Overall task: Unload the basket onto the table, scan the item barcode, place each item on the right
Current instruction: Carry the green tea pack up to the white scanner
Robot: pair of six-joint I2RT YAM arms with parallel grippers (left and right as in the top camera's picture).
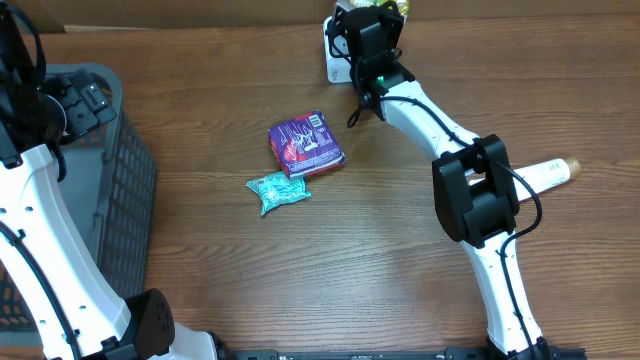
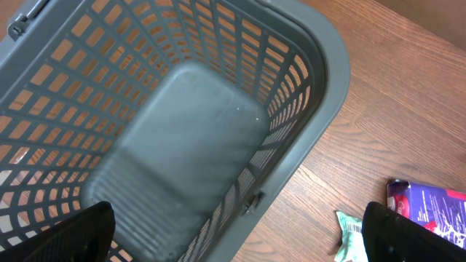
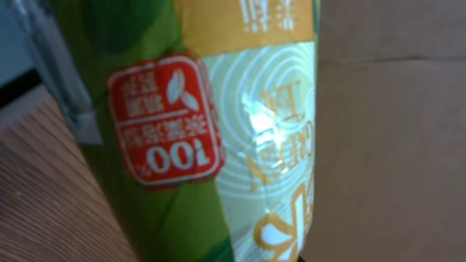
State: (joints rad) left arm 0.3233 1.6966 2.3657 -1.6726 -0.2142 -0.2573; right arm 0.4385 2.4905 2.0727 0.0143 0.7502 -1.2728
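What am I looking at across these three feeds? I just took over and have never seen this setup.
Two white robot arms work at a wooden table. The top picture looks down from above; the other two come from cameras on each wrist. The left arm's camera looks into a grey plastic basket, which looks empty; its fingers stand wide open, holding nothing. The right gripper is at the table's far edge, closed on a green tea package, whose label fills its camera. In the middle lie a purple packet and a small teal wrapper.
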